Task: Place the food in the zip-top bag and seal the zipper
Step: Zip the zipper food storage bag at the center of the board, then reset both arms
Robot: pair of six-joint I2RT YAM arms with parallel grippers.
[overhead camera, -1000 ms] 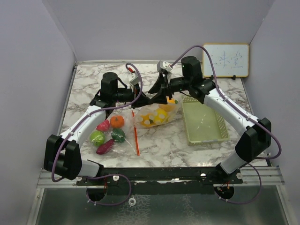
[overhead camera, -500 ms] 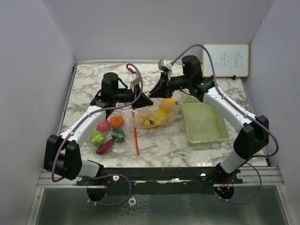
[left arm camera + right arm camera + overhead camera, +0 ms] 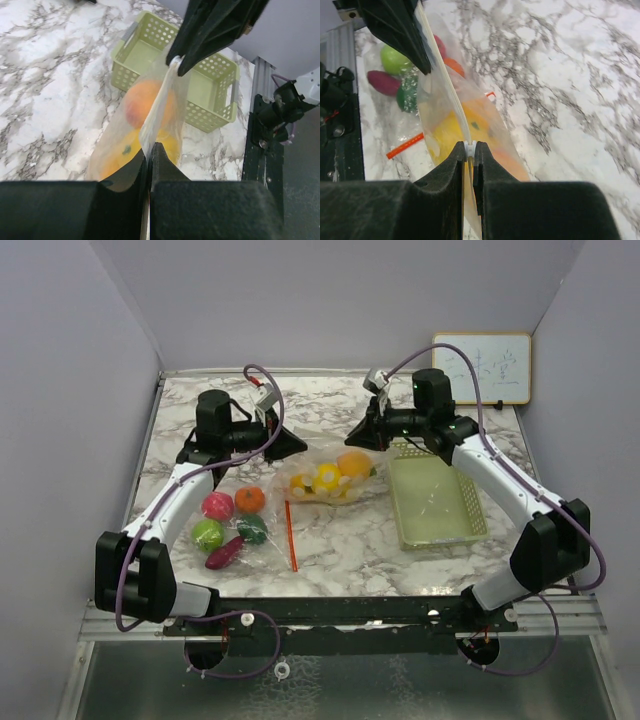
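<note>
Pinching one bag (image 3: pixel 159 106), left tool (image 3: pixel 150 151), right tool (image 3: pixel 470 146)

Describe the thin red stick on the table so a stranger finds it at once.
On the marble table, look at the near side of the clear bag of food. There a thin orange-red stick lies flat, just right of five toy foods in a second clear bag. It alone is long and straight; its neighbours are rounded.

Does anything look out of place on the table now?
The left gripper and right gripper pinch the zip-top bag by its top edge, yet five pieces of food lie outside it, near the left arm. A thin orange stick lies at the edge of the clear bag that holds them.
</note>
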